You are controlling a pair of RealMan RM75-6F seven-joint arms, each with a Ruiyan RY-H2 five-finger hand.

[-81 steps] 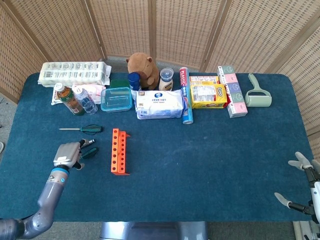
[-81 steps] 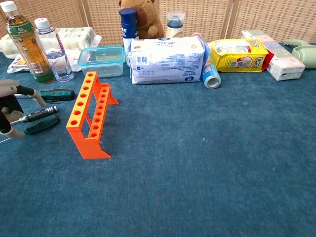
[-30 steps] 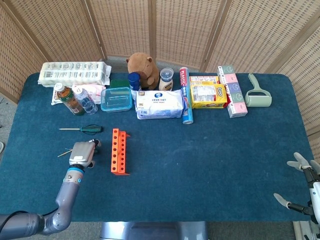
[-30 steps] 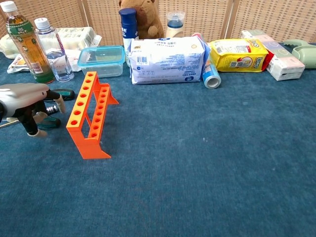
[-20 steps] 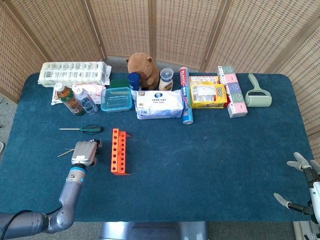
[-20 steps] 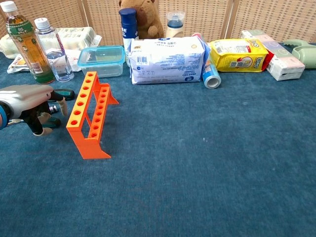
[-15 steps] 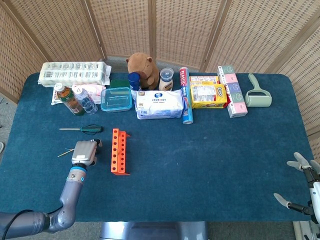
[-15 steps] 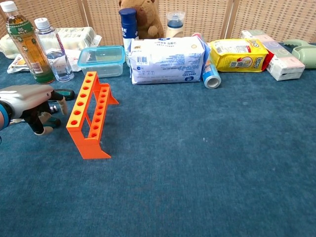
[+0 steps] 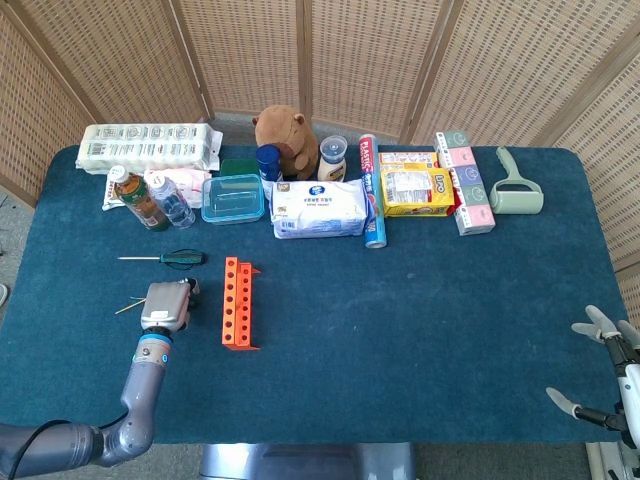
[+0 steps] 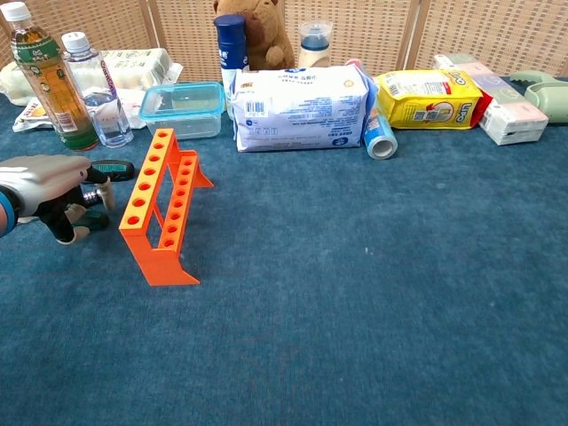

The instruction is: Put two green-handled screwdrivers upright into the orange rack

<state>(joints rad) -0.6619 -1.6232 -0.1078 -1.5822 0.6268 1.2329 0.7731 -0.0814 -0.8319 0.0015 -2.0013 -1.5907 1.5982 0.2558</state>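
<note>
The orange rack [image 9: 237, 300] [image 10: 160, 204] stands on the blue cloth left of centre, its holes empty. One green-handled screwdriver [image 9: 183, 257] [image 10: 114, 167] lies flat behind my left hand, shaft pointing left. My left hand [image 9: 167, 303] [image 10: 44, 182] rests just left of the rack, palm down, fingers curled around a second green-handled screwdriver [image 10: 92, 216] that lies on the cloth. A dark-handled tool sits under the same fingers, and thin shaft tips [image 9: 128, 305] poke out to the left. My right hand [image 9: 605, 378] hangs at the table's near right corner, fingers spread, holding nothing.
Along the back stand a tea bottle [image 10: 49, 80], a water bottle [image 10: 96, 89], a clear lidded box [image 10: 182, 108], a wipes pack [image 10: 297, 108], a rolled can [image 10: 380, 138], a yellow pack [image 10: 428, 98] and a lint roller [image 9: 515, 190].
My left hand slid right, toward the rack, over the near screwdrivers and curled its fingers around them. In the last half second it has barely moved. The right hand stays put.
</note>
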